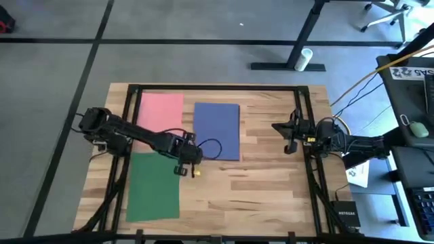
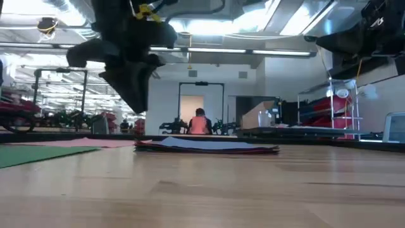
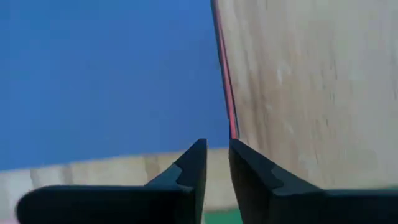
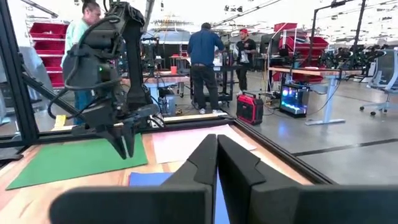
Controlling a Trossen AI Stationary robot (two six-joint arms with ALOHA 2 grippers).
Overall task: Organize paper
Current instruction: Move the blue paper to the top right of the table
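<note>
Three coloured areas of paper lie flat on the wooden table. A pink sheet (image 1: 161, 112) is at the far left and a green sheet (image 1: 154, 186) at the near left. A navy blue sheet (image 1: 217, 130) tops a thin stack in the middle, with a red edge (image 3: 231, 118) showing beneath it. My left gripper (image 1: 186, 164) hangs above the table by the blue sheet's near left corner. It points down, its fingers a narrow gap apart (image 3: 216, 163), and holds nothing. My right gripper (image 1: 288, 135) waits shut at the right, raised off the table.
A black frame (image 1: 217, 88) runs round the table's edges. A black cable loops over the blue sheet (image 1: 210, 146). Bare wood (image 1: 264, 183) lies between the sheets and the right arm. People stand in the room beyond the table (image 4: 202, 62).
</note>
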